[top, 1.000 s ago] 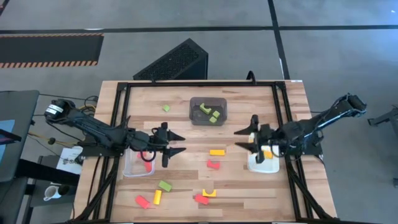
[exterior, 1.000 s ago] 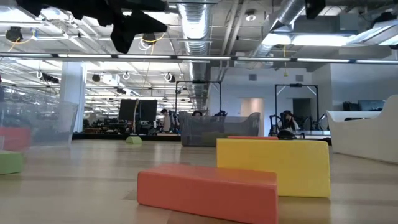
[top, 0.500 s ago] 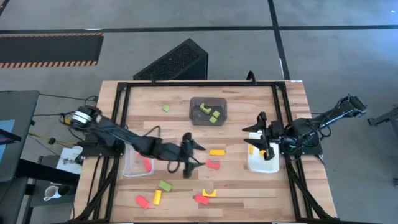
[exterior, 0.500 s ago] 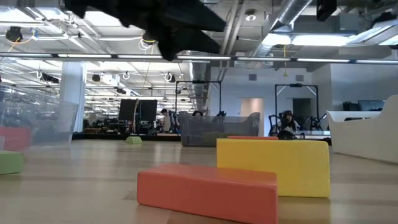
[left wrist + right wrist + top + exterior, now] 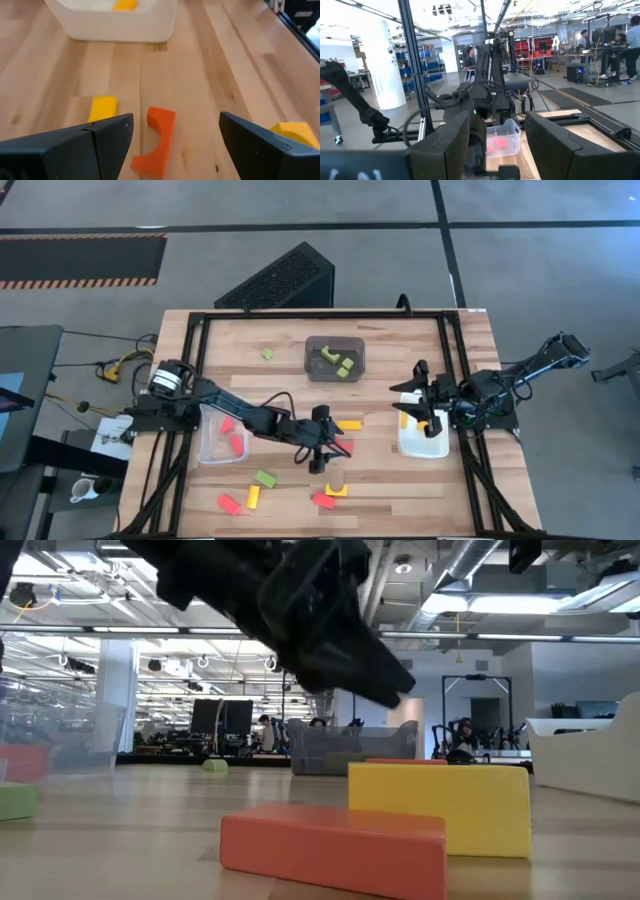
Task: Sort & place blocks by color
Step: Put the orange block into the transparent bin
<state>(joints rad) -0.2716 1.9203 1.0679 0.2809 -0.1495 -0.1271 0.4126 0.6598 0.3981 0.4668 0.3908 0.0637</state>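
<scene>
- Arch block, red (image 5: 156,141), lies flat on the wooden table (image 5: 290,365) mid-table, beside a yellow bar (image 5: 103,107).
- Left gripper (image 5: 175,140) hovers over it, fingers spread wide, empty.
- Likely light, rigid, smooth; pinch its flat sides.
- Right gripper (image 5: 412,408), fingers apart, waits over the white bin (image 5: 428,447).

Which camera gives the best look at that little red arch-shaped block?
The left wrist view: the red arch block lies close up between the open left end effector fingers. The high view shows it only small, beside that end effector; in the low and right wrist views I cannot pick it out.
</scene>
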